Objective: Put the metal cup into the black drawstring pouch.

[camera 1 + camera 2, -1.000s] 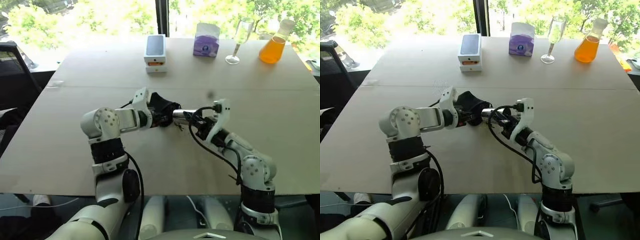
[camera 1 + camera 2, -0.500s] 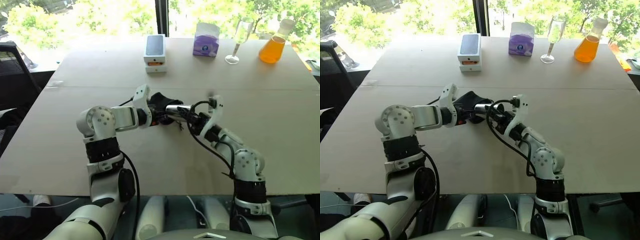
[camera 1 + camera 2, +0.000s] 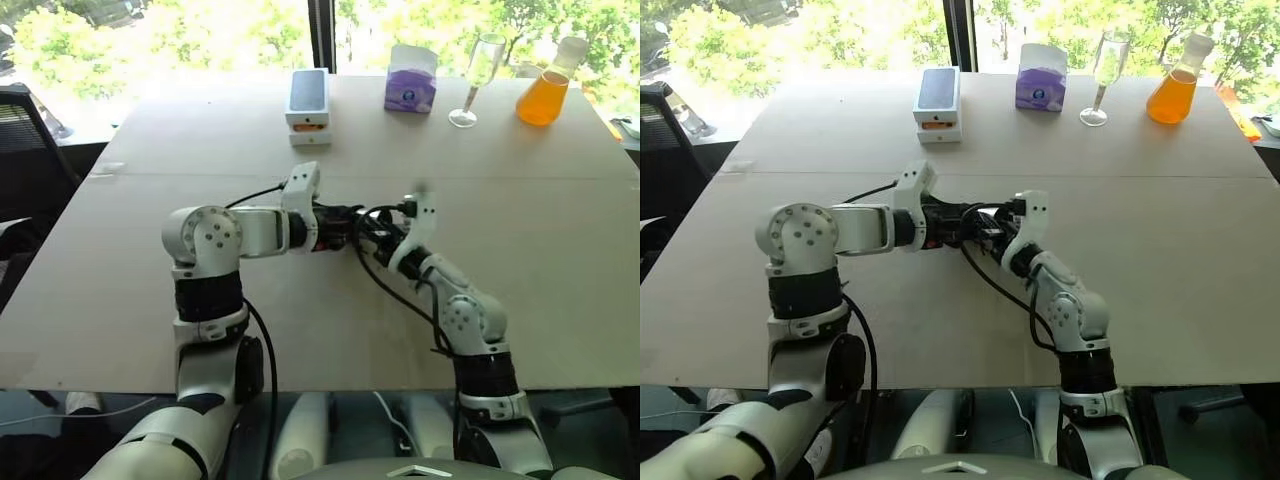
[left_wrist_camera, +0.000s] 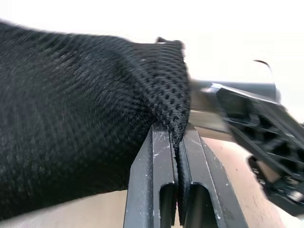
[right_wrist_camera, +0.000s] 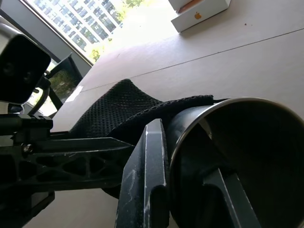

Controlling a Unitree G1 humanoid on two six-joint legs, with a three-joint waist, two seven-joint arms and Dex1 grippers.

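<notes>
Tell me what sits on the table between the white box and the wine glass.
A purple tissue box stands between the white box and the wine glass, along the far edge of the table, as the left eye view shows.

This looks like an office or meeting room: a broad pale table (image 3: 560, 290) stands before large windows (image 3: 200, 30) onto sunlit trees. A black office chair (image 3: 30, 150) waits at the far left, and office towers (image 5: 85, 23) rise outside.

Large beige table (image 3: 120, 300) fills frame, bright windows (image 3: 200, 30) with green trees along top, dark window post (image 3: 322, 35) top center, black chair (image 3: 30, 150) at left edge.
</notes>
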